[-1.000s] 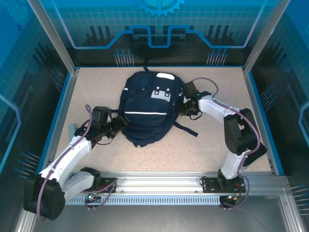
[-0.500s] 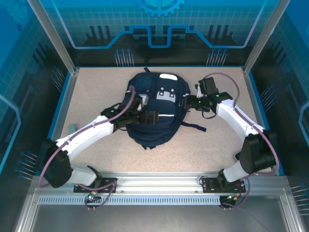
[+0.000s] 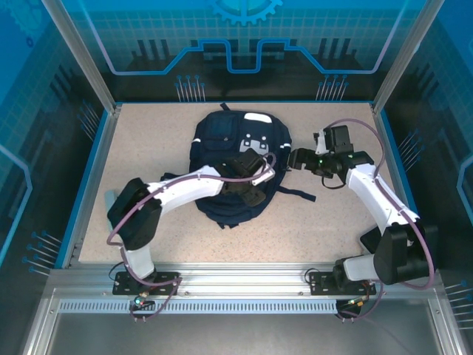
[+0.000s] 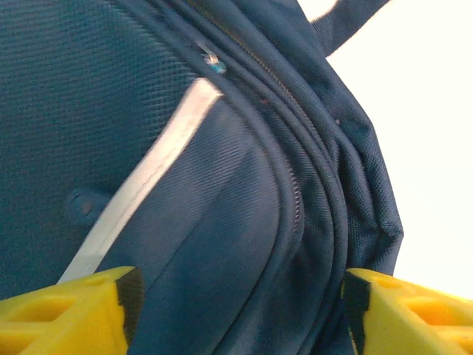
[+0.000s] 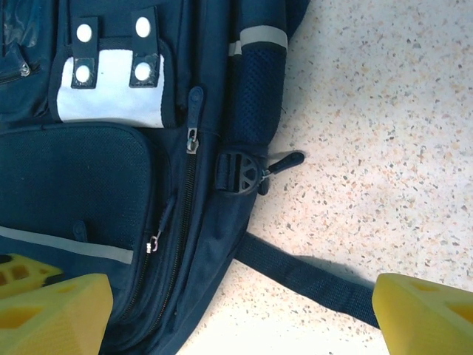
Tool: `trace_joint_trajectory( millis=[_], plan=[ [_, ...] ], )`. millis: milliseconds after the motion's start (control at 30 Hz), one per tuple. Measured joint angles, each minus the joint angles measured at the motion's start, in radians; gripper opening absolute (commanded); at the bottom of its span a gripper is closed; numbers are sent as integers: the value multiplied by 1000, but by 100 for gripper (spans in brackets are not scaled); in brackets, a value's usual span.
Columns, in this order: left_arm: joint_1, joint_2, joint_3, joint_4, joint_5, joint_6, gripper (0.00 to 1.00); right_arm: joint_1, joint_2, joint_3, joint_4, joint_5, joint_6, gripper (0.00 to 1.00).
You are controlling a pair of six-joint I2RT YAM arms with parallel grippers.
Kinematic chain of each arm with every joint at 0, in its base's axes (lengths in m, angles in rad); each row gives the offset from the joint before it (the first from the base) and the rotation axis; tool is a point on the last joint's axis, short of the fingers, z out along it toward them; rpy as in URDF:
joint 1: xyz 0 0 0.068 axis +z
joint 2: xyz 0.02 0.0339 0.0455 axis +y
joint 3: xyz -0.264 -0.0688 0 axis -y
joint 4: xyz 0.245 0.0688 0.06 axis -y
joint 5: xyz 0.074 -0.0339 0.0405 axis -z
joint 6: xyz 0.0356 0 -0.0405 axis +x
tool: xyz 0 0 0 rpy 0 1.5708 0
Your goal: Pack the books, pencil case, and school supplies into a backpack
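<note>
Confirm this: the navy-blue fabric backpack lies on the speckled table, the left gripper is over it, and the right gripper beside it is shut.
Wrong on one point: the right gripper is open, its yellow fingers wide apart in the right wrist view. The rest holds: the navy-blue fabric backpack lies on the speckled table with the left gripper over it.

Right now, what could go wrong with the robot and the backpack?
1. The left fingers sit spread right over the backpack, far from the small zip pull. Closing here would likely pinch cloth, not the zip.
2. A loose strap lies on the table between the open right fingers. It could snag.
3. Both arms crowd the backpack's right side and might bump.
</note>
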Motion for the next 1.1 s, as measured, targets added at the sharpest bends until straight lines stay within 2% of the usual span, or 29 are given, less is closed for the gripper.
trace_joint_trajectory(
  millis=[200, 367, 600, 800, 900, 1100],
  plan=[
    [-5, 85, 43, -15, -50, 100, 56, -19, -8, -13, 0, -24, 1, 92],
    [-5, 87, 51, -17, -66, 146, 37, -21, -8, -20, 1, -39, 5, 91],
    [-6, 78, 48, -13, -66, 177, 21, -21, -5, -19, 3, -68, 16, 86],
    [2, -43, -23, 45, -64, 174, 14, -15, 54, -8, 18, -145, 52, 75],
    [16, -118, -79, 82, -56, 160, 12, 10, 121, 49, 17, -164, 74, 65],
    [35, -220, -166, 133, -43, 132, 9, 78, 253, 197, 19, -169, 113, 53]
  ],
)
